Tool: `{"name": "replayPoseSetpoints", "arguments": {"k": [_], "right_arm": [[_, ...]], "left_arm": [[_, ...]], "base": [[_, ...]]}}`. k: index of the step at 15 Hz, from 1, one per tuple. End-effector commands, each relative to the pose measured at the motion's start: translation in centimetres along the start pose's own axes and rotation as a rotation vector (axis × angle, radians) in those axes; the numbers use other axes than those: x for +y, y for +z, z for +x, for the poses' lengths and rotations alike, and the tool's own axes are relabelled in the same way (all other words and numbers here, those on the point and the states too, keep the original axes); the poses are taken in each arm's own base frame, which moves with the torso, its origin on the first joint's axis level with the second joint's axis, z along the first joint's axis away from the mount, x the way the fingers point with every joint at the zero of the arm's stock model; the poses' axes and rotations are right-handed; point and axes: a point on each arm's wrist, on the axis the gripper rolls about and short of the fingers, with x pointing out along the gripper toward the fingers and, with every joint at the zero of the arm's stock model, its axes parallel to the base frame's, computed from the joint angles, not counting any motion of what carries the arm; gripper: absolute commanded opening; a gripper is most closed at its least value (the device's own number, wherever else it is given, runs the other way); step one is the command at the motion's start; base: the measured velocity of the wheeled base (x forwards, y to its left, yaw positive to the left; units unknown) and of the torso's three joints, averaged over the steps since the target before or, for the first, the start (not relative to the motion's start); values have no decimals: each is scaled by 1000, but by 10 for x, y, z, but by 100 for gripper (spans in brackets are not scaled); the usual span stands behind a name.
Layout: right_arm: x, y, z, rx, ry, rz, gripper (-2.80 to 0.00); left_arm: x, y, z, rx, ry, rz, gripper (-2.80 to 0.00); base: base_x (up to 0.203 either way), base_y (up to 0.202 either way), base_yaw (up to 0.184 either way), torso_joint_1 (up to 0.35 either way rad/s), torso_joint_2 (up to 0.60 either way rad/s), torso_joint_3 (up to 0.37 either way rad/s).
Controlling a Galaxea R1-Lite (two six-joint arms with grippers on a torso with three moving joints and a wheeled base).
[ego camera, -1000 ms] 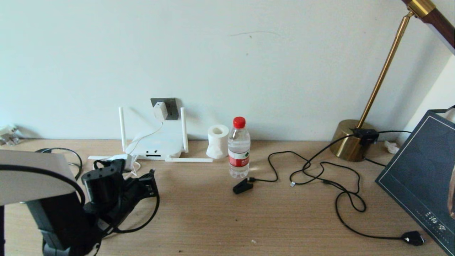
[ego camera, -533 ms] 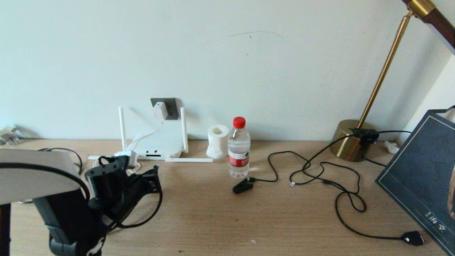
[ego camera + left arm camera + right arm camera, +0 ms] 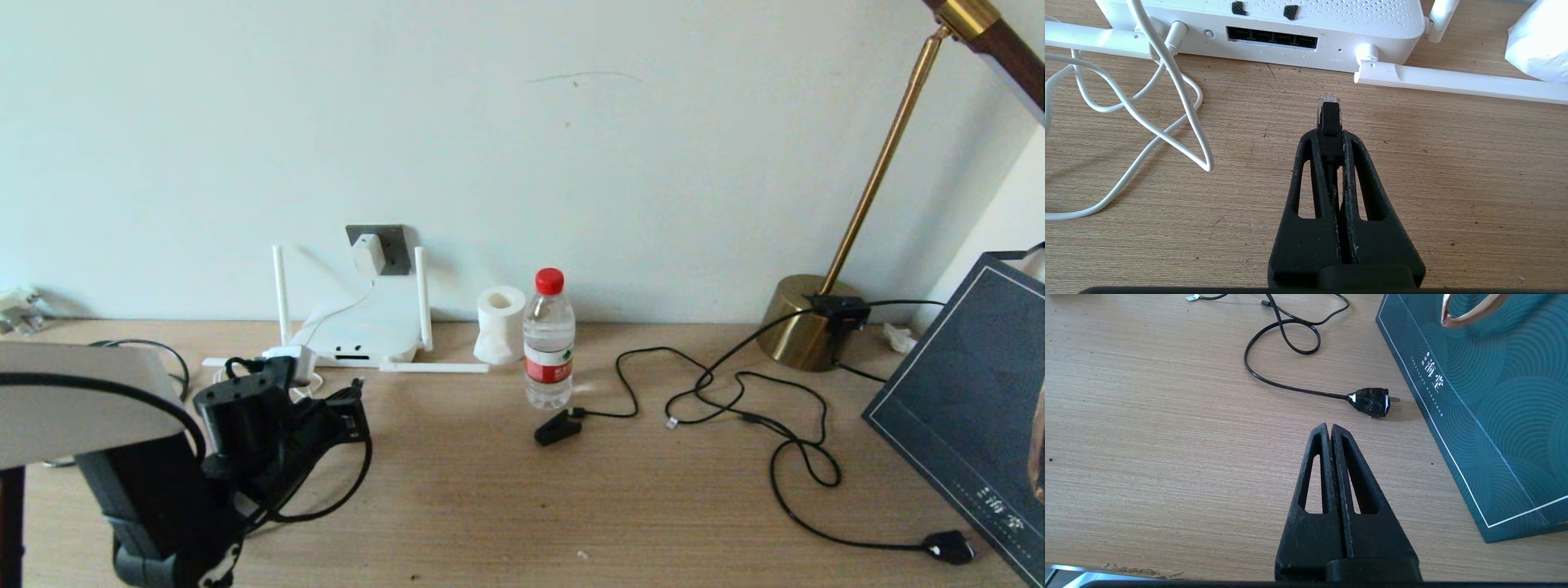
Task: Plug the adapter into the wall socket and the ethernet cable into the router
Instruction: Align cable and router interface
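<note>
The white adapter [image 3: 368,255] sits in the dark grey wall socket [image 3: 395,247], and its thin white cord [image 3: 1180,90] runs down to the desk. The white router [image 3: 365,330] lies flat below it, with its row of dark ports [image 3: 1271,37] facing my left gripper. My left gripper [image 3: 1329,136] is shut on the ethernet cable's connector [image 3: 1329,112]. The clear tip points at the ports, a short gap away from them. In the head view the left gripper [image 3: 353,400] is in front of the router, and the black cable [image 3: 359,482] loops behind it. My right gripper [image 3: 1329,428] is shut and empty over bare desk.
A tissue roll [image 3: 500,324] and a water bottle [image 3: 549,339] stand right of the router. A router antenna [image 3: 1453,79] lies flat on the desk. Thin black cords [image 3: 735,400], a black plug [image 3: 1370,401], a brass lamp base [image 3: 804,322] and a teal box [image 3: 1494,396] fill the right side.
A second ago the left arm shifted slightly forward and right towards the router with the connector. It has barely moved in the last half second.
</note>
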Motion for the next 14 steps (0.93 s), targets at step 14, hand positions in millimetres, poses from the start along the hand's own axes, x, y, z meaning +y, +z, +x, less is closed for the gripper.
{"name": "replayPoseSetpoints", "arguments": {"k": [14], "right_arm": [[0, 0, 0, 3, 0, -2, -280]], "left_arm": [[17, 5, -4, -13, -8, 36, -280]], "base": [[0, 0, 0, 0, 0, 0]]}}
